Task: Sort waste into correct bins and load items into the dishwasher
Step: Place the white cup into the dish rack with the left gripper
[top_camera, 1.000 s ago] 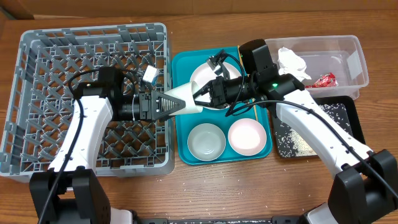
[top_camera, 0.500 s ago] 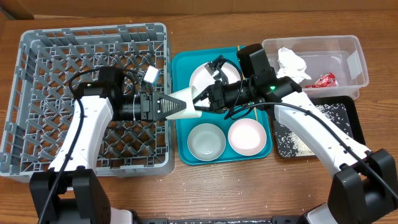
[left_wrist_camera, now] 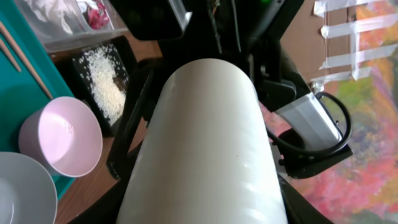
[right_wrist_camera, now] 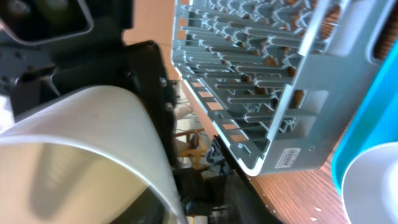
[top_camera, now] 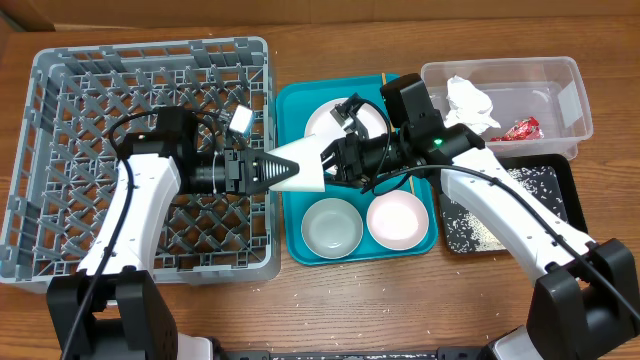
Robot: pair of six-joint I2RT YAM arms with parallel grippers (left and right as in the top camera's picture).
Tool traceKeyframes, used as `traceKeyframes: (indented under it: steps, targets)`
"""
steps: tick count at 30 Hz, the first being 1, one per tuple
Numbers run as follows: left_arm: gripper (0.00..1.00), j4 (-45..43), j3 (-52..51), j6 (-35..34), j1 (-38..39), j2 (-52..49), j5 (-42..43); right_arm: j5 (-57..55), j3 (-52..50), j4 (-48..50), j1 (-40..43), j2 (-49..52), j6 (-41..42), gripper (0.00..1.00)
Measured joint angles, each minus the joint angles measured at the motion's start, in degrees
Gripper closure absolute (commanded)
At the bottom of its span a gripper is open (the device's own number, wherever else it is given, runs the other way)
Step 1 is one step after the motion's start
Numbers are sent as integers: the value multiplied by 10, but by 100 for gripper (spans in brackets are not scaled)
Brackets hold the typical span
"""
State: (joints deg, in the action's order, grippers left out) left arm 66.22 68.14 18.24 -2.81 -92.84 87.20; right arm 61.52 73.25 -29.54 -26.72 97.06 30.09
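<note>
Small white glossy cup (top_camera: pixel 300 168) sideways in mid-air over flat teal plastic tray (top_camera: pixel 291 240), at its left edge. Left gripper (top_camera: pixel 276 170) clamped round its body; right gripper (top_camera: pixel 338 160) at mouth (cannot tell grip). Probably light, rigid, slick, breakable: hold mid-wall.

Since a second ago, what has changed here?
The cup changed hands. The left gripper closed on its base end, and the right gripper seems to have let go of the rim end. The cup itself barely shifted and hangs over the teal tray's left edge. The rack, the tray and the tub stayed put.
</note>
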Motion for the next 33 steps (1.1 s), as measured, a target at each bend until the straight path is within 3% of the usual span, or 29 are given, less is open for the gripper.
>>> traceKeyframes:
  steps: [6, 9, 14, 20, 25, 33]
  targets:
    - [79, 5, 16, -3, -10, 0, -14, -14, -4, -19, 14, 3, -15, 37]
    - [79, 28, 52, -21, -18, 2, -75, -30, -5, -47, 32, 3, -29, 35]
    - [79, 91, 176, -83, -21, 38, -238, -120, -6, -112, 54, 5, -54, 34]
    - [78, 186, 310, -210, 23, 160, -528, -240, -6, -155, 54, 8, -66, 33]
    - [78, 261, 312, -327, 105, 214, -724, -304, -6, -172, 54, 9, -70, 33]
    - [77, 219, 179, -434, 174, 195, -851, -324, -6, -191, 64, 9, -73, 33]
